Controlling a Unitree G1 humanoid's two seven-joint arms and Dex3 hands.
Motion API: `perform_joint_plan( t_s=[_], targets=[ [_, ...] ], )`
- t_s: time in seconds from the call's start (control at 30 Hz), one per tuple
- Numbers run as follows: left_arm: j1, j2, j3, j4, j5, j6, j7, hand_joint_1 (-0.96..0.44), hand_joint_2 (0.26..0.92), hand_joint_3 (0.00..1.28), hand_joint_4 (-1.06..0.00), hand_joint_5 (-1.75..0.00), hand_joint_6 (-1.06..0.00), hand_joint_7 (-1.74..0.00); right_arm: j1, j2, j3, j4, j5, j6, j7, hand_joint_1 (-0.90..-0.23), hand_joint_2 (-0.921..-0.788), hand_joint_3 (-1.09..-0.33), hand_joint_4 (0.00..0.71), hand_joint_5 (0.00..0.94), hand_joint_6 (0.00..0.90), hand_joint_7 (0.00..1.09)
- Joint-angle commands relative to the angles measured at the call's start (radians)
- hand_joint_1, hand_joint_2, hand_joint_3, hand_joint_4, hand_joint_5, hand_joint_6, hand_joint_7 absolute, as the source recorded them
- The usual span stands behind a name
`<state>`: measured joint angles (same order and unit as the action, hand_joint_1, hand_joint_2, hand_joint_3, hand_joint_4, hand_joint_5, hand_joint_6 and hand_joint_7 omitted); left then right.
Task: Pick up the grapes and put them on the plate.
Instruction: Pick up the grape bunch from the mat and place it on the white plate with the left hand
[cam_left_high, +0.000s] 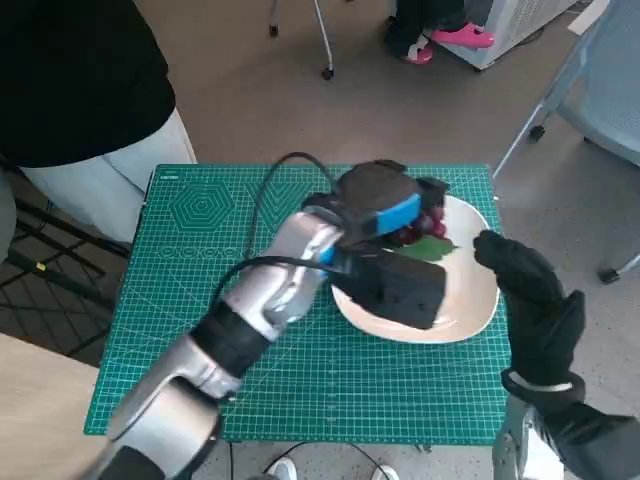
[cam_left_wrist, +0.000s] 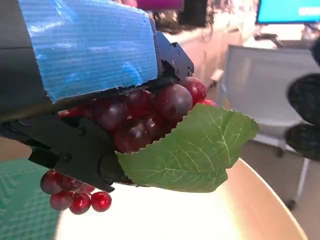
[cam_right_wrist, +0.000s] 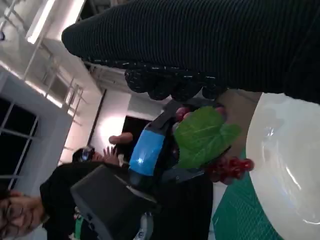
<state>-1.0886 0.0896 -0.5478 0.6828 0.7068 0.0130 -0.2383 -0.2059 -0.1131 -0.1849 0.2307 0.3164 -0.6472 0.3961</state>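
Your left hand (cam_left_high: 385, 215) grips the grapes (cam_left_wrist: 145, 117) above the plate (cam_left_high: 470, 310), so only lowering and releasing remain; your right hand (cam_left_high: 530, 290) hovers beside, fingers spread, holding nothing.

Grapes (cam_left_high: 418, 232) in left hand (cam_left_high: 385, 212) over plate (cam_left_high: 470, 312); right hand (cam_left_high: 530, 290) beside rim.

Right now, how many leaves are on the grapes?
1 that shows: a green leaf at the side of the grapes held by the left hand, above the plate. Others may be hidden.
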Motion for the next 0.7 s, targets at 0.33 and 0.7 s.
perform_joint_plan(
  t_s=[0.33,0.7],
  targets=[
    [-0.094,-0.070,-0.005,0.178,-0.014,-0.068,0.017,0.00,0.921,0.21,-0.48,-1.54,-0.55,-1.09,0.055,0.026,-0.012,-0.035,-0.032,-0.006,-0.076,-0.622,-0.921,-0.840,0.552,0.008,0.234,0.42],
    [-0.107,-0.092,0.002,0.268,-0.025,-0.105,0.027,0.00,0.921,0.27,-0.41,-1.52,-0.46,-1.28,0.051,0.037,-0.007,-0.015,-0.052,-0.028,-0.108,-0.622,-0.921,-0.838,0.555,0.007,0.247,0.40]
  ],
)
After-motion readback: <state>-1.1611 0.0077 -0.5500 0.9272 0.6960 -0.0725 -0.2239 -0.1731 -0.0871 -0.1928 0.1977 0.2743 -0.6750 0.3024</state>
